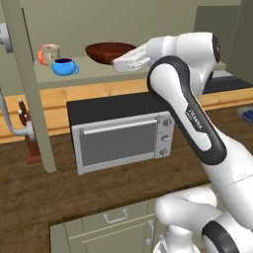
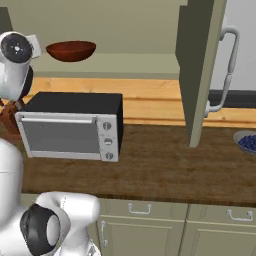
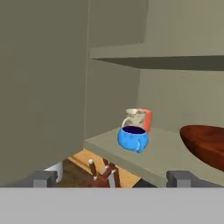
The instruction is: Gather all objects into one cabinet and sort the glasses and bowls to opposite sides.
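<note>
The open cabinet's pale green shelf (image 1: 96, 74) holds most of the tableware. At its left end stand the orange tumbler (image 1: 40, 55), the beige speckled mug (image 1: 50, 51) and the blue handled cup (image 1: 65, 66), close together. The wide red-brown bowl (image 1: 109, 52) sits further right on the same shelf (image 2: 125, 65). My gripper (image 1: 121, 63) hovers just in front of the bowl (image 2: 71, 50), at the shelf's front edge. In the hand view my gripper (image 3: 113, 178) is open and holds nothing. It faces the blue cup (image 3: 132, 138), the mug (image 3: 134, 117) and the tumbler (image 3: 147, 119), with the bowl (image 3: 205, 146) at the right.
A toaster oven (image 1: 121, 136) stands on the wooden counter under the shelf. A knife block (image 1: 30, 143) is at its left. Cabinet doors hang open on both sides, each with a curved handle (image 2: 227, 70). A bowl of blueberries (image 2: 247, 142) sits far right.
</note>
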Tool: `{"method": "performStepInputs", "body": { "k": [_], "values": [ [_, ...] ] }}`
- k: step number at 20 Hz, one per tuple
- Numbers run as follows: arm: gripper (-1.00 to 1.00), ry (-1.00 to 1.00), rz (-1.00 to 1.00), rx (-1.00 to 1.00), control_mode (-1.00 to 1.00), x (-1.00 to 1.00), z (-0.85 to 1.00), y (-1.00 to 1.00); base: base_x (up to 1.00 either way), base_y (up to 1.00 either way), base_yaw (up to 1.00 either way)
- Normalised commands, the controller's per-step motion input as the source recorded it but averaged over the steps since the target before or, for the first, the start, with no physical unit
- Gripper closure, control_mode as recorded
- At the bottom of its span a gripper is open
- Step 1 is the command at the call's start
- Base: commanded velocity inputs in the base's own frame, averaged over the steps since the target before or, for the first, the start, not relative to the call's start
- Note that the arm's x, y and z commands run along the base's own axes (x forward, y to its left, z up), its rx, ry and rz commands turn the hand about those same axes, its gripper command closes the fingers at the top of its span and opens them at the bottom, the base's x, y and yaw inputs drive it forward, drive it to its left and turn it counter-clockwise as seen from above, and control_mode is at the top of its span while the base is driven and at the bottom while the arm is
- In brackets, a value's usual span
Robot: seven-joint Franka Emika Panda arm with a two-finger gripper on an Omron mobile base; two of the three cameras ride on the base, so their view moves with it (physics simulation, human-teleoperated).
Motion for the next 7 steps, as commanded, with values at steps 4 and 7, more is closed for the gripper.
{"method": "performStepInputs", "body": {
  "k": [4,7],
  "values": [
    [-1.00,-0.09,-0.17,0.24,-1.00,-0.84,0.20,-0.74,0.00,0.00,0.00],
    [-1.00,-0.05,-0.24,0.24,-1.00,-0.83,0.06,-0.83,0.00,0.00,0.00]
  ]
}}
